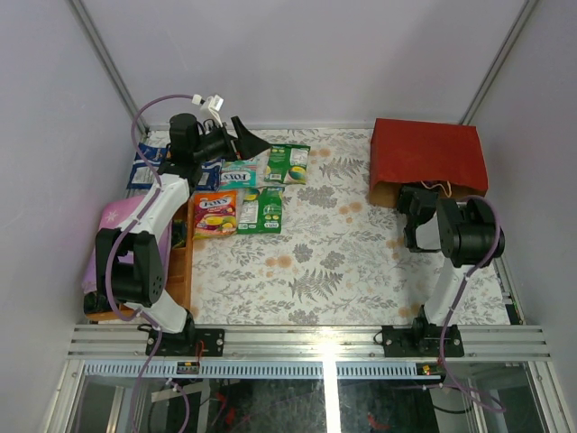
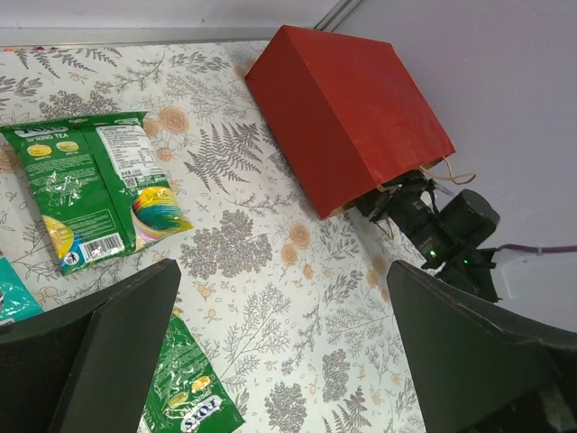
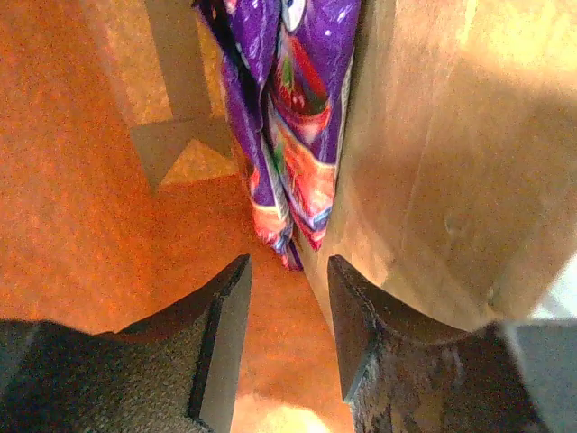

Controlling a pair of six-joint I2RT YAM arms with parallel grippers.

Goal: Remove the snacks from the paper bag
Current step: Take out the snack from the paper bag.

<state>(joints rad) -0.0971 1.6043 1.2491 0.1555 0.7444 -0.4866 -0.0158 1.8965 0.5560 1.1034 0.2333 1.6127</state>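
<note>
The red paper bag (image 1: pixel 424 153) lies on its side at the far right, its mouth facing the near edge. My right gripper (image 1: pixel 410 194) reaches into that mouth. In the right wrist view a purple snack packet (image 3: pixel 297 117) stands against the bag's brown inner wall (image 3: pixel 451 135). Its lower tip is just ahead of my right gripper (image 3: pixel 288 271), whose jaws are narrowly open with nothing between them. Several snacks lie at the far left: a green one (image 1: pixel 288 164), a teal one (image 1: pixel 239 171), an orange one (image 1: pixel 215 214). My left gripper (image 1: pixel 248 140) hovers wide open above them.
A wooden tray (image 1: pixel 180 262) and a pink cloth (image 1: pixel 113 225) sit at the left edge. In the left wrist view, green packets (image 2: pixel 90 189) lie on the fern-patterned tablecloth (image 2: pixel 297 343), with the red bag (image 2: pixel 352 126) and the right arm (image 2: pixel 442 230) beyond.
</note>
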